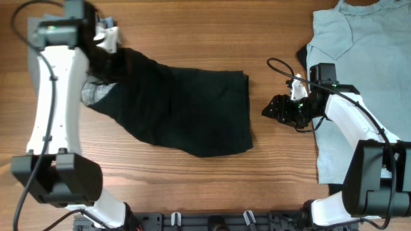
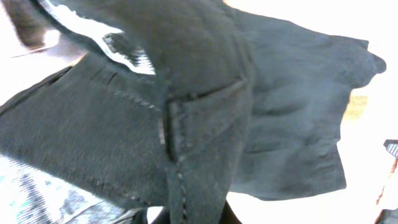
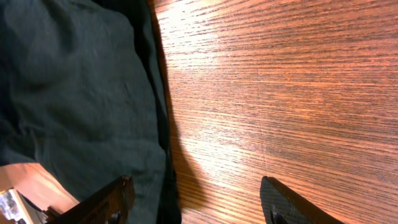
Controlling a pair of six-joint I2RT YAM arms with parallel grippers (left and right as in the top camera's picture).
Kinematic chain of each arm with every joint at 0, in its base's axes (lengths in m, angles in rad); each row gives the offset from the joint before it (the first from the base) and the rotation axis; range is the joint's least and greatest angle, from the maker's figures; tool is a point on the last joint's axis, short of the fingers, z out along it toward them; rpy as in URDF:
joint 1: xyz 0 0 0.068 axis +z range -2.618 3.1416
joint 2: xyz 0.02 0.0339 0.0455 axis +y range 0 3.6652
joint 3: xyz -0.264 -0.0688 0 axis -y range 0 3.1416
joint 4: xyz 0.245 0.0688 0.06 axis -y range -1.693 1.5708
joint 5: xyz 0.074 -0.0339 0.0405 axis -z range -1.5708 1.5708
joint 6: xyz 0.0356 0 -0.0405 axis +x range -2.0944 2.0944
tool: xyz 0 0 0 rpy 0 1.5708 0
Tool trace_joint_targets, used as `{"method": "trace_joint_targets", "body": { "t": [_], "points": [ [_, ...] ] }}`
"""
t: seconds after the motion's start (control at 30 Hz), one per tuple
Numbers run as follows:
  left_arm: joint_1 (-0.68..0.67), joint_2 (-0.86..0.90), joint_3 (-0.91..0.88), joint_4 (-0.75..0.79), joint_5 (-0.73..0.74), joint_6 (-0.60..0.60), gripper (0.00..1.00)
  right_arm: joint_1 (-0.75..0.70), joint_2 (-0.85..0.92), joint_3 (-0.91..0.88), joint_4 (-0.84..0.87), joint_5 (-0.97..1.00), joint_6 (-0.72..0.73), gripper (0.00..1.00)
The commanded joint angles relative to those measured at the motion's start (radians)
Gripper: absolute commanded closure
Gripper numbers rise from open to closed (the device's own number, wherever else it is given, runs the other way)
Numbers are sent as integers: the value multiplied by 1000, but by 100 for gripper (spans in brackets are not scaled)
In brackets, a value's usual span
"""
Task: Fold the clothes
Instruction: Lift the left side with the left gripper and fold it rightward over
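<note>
"Where's the black garment?"
"On the worktop, its left end lifted, pinched in the left pincer."
"And the right pincer?"
"Spread wide, empty, just beside the garment's right edge."

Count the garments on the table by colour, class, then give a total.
black garment: 1
pale grey-blue shirt: 1
grey garment: 1
Total: 3
</note>
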Motion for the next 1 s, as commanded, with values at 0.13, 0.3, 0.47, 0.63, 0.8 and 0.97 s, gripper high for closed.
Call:
{"method": "trace_joint_targets", "body": {
  "t": [0.13,0.3,0.47,0.63,0.8,0.97],
  "points": [
    [-298,19,13,112,8,-243,96,3,-17,19,3,10,3,29],
    [-459,58,12,176,-3,-344,96,3,-17,19,3,10,4,29],
    [-566,120,11,219,-57,-443,96,3,-17,19,3,14,31,29],
    [-633,193,12,275,-55,-532,96,3,-17,19,2,33,30,29],
    [-686,247,12,331,-48,-555,96,3,-17,18,3,33,30,29],
    [-702,250,12,373,-28,-557,96,3,-12,10,4,85,52,42]
  ]
}}
